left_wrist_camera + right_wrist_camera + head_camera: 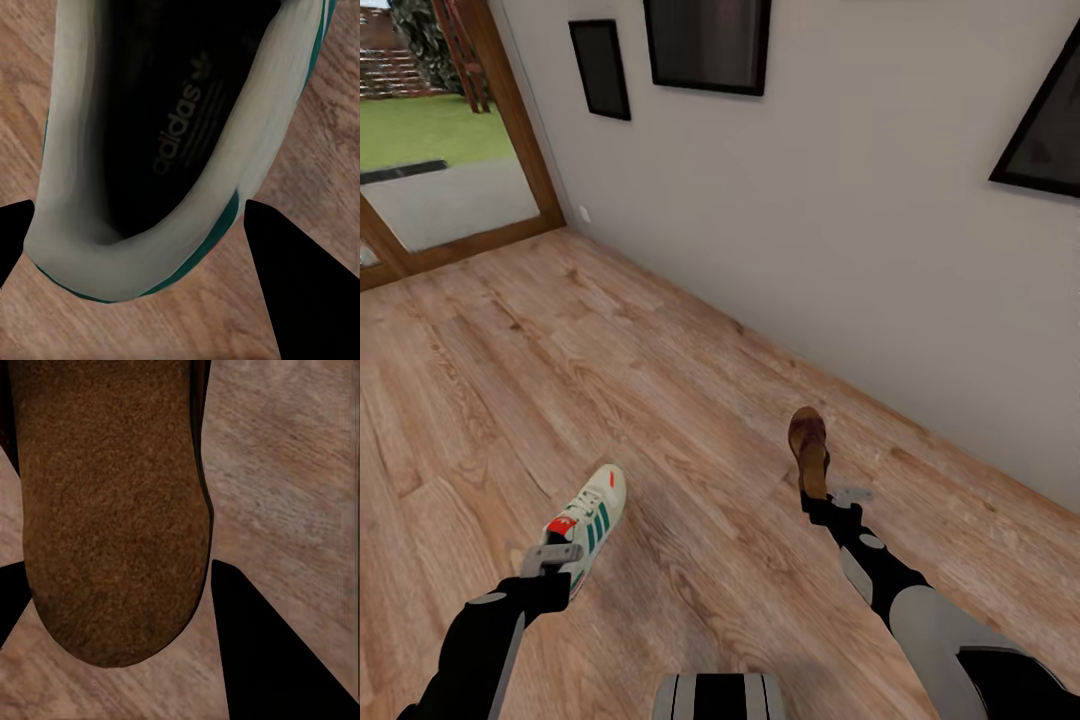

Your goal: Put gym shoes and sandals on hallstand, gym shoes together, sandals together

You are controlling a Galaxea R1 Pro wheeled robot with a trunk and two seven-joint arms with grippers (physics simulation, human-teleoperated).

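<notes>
Carry step, by the look of it: left end effector [557,562] is closed on the heel of one gym shoe [589,521], fingers [300,285] on both sides of the heel collar, and right end effector [830,497] is clamped on the heel end of one sandal [809,448], both w/ corridor floor [660,400] beneath. Can't tell if either is lifted clear of the planks. Next move prob. needs the base turned to find the rack, w/ both grips kept tight.

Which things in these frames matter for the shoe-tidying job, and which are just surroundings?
Job:
gym shoe, at left gripper
sandal, at right gripper
floor

Surroundings:
wall frames
glass door
</notes>
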